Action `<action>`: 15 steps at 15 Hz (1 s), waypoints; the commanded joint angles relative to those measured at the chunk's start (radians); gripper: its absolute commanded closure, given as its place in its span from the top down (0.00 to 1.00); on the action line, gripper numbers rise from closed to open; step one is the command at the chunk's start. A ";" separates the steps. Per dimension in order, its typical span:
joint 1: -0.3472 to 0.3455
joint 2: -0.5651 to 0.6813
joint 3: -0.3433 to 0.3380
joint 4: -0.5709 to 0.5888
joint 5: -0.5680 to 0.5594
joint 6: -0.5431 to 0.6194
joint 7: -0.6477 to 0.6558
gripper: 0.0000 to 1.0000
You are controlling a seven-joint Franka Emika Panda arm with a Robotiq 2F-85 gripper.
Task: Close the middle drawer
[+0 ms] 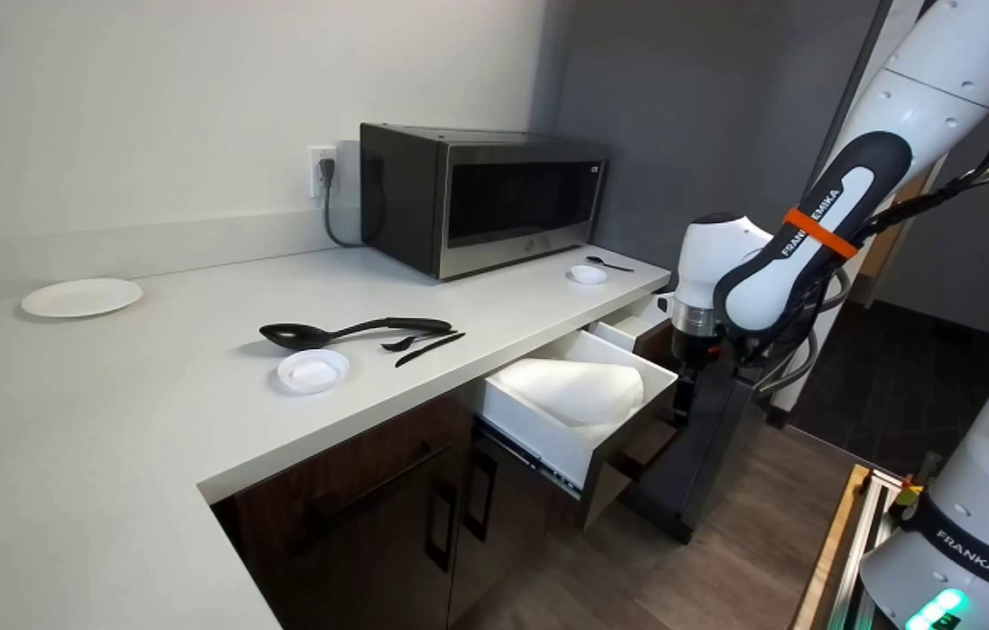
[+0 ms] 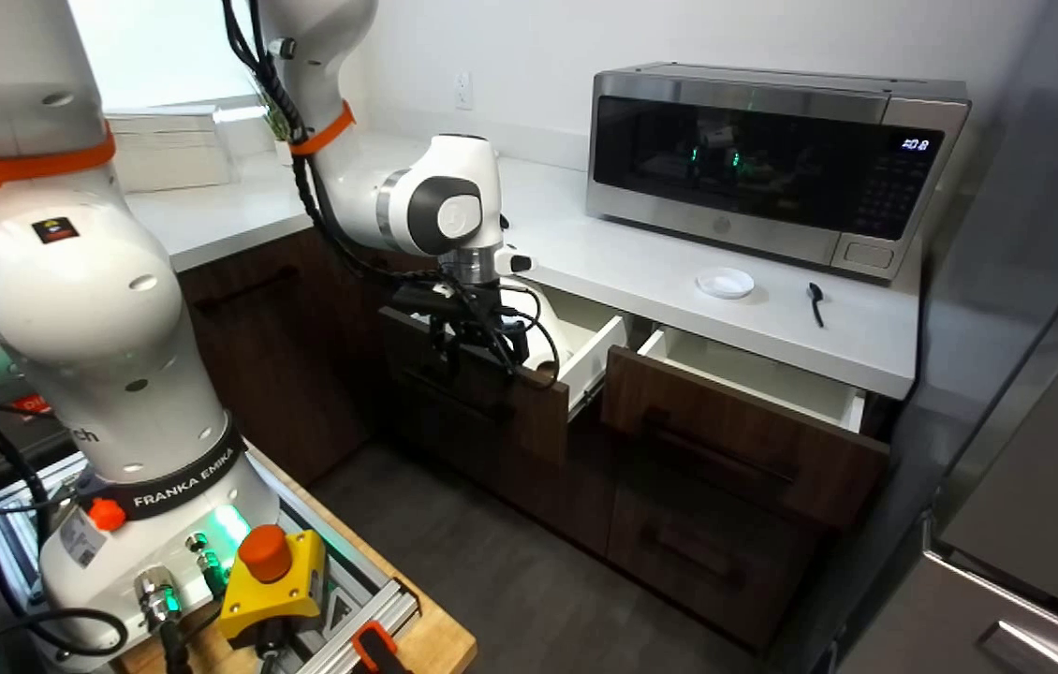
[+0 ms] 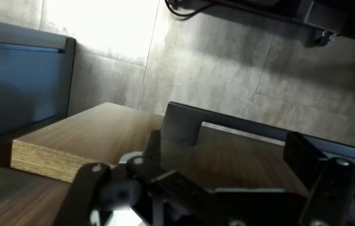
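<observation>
We mark the gripper [image 3: 223,142] spread wide at the front of the middle drawer [image 1: 538,437], pulled out; contact we can't tell. Bar handle [image 3: 243,126] below the gripper; white roll [image 1: 578,389] inside that drawer, near the gripper. Right of the gripper in an exterior view: neighbouring drawer [image 2: 744,432], also out, and, higher, a microwave [image 2: 721,168], display [image 2: 916,144] ending 08, rest blurred. Left of it in an exterior view: black serving spoon [image 1: 298,336]. We read FRANKA EMIKA on arm base [image 2: 164,534] and forearm [image 1: 862,175], there partly under orange strap [image 1: 820,234].
</observation>
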 commanded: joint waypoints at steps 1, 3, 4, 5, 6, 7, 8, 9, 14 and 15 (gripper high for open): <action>0.040 0.102 -0.014 0.051 -0.161 0.153 0.191 1.00; 0.073 0.147 -0.032 0.097 -0.278 0.179 0.321 1.00; 0.098 0.165 -0.048 0.127 -0.341 0.182 0.396 1.00; 0.116 0.196 -0.056 0.162 -0.377 0.183 0.447 1.00; 0.136 0.227 -0.059 0.203 -0.400 0.170 0.500 1.00; 0.153 0.260 -0.061 0.244 -0.410 0.163 0.542 1.00; 0.159 0.291 -0.052 0.283 -0.388 0.157 0.559 1.00; 0.169 0.324 -0.053 0.323 -0.379 0.159 0.585 1.00; 0.217 0.451 -0.058 0.493 -0.360 0.135 0.678 1.00; 0.221 0.458 -0.059 0.497 -0.358 0.112 0.683 1.00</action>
